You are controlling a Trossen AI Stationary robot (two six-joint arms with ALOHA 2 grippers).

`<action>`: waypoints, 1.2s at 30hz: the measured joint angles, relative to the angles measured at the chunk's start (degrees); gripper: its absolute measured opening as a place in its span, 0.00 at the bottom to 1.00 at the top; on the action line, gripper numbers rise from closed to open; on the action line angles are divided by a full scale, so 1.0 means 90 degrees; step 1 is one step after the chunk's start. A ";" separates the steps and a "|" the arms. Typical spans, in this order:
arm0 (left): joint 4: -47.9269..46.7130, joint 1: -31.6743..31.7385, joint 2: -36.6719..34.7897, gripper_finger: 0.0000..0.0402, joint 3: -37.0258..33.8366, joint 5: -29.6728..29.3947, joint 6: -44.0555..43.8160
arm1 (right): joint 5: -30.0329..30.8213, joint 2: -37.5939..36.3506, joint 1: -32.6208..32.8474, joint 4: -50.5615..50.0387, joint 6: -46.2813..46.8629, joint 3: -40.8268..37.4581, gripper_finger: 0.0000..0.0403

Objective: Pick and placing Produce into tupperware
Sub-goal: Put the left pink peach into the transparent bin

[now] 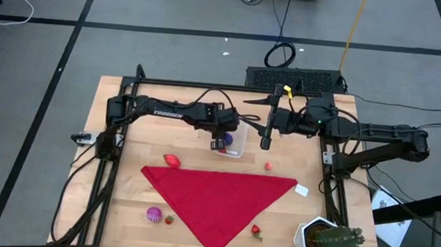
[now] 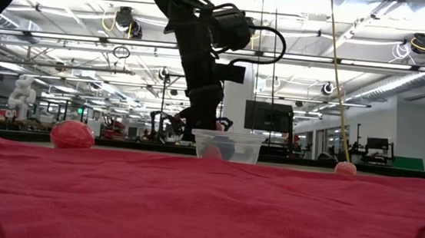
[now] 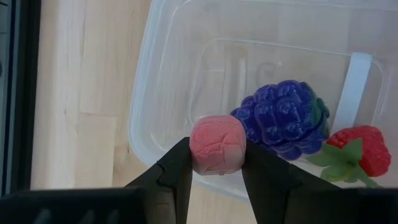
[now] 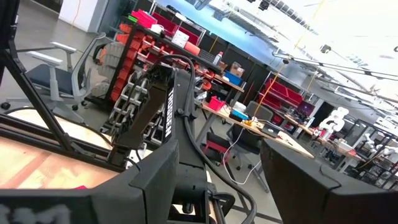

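Left gripper (image 3: 216,168) pinches pink produce (image 3: 217,144) over tupperware (image 3: 161,93), frame centre; light, soft-looking, grip its sides; right gripper (image 4: 217,174) spread, idle

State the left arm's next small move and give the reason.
Probably open the left gripper to drop the pink, segmented toy fruit. The fingers pinch it just above the clear plastic tub, which already holds a purple toy blackberry and a red toy raspberry. The right gripper waits beside it.
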 joint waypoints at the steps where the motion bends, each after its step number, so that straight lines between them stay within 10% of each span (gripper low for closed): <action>1: -0.0001 0.0002 0.0000 0.31 0.0000 0.0020 0.0031 | 0.0000 0.0000 0.0000 0.0000 0.0002 0.0000 0.55; 36: -0.0328 -0.0206 -0.0012 0.31 0.0340 -0.0135 0.0145 | -0.0029 0.0000 0.0015 -0.0002 0.0231 0.0000 0.55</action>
